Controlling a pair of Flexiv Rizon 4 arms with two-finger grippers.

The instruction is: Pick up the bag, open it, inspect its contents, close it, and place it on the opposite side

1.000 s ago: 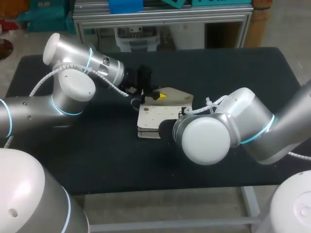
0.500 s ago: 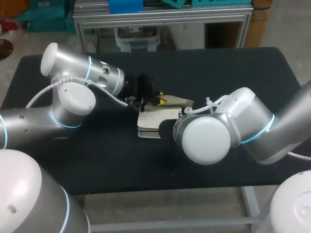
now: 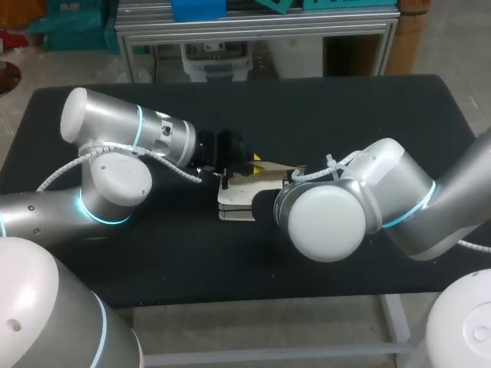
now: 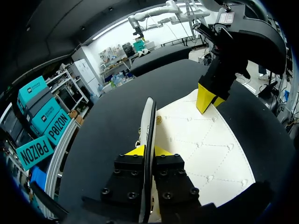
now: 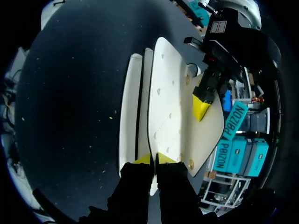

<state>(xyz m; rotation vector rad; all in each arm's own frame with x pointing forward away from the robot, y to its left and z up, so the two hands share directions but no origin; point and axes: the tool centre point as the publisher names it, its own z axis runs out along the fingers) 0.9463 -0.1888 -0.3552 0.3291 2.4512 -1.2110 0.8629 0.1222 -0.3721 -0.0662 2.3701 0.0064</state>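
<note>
- Two end effectors meet at the cream quilted bag [image 3: 236, 201], which lies near the middle of the table [image 3: 360, 107] with its flap [image 3: 270, 170] tilted up off the body.
- Left end effector [image 4: 150, 150] is clenched on a thin cream panel seen edge-on between its yellow tips. I take this to be the flap's edge.
- Right end effector [image 5: 154, 159] is likewise clamped on a thin edge of the bag, from the opposite side. I cannot tell which layer it holds.
- Handling, as a judgement: the bag looks light and soft-sided, with thin, bendable panels, so it would likely sag and fold if lifted by one edge alone.
- Its smooth skin may slide out of a narrow pinch. A deep hold on the flap's rim near the gold stud [image 4: 159, 120] seems best, pulled gently so the body stays down.
</note>
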